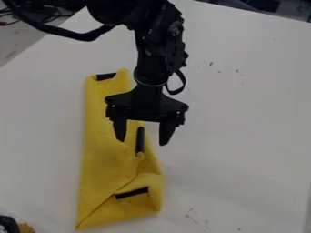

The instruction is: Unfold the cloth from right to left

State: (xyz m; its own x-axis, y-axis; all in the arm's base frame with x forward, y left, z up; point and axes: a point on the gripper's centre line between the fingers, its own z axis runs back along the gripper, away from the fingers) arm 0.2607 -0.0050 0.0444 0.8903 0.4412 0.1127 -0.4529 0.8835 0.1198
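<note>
The yellow cloth (103, 159) lies on the white table (243, 136) in a long, narrow fold, its lower end partly doubled over, so most of the unfolding seems left, while the empty gripper (142, 141), fingers spread, hangs over the cloth's right side.
</note>
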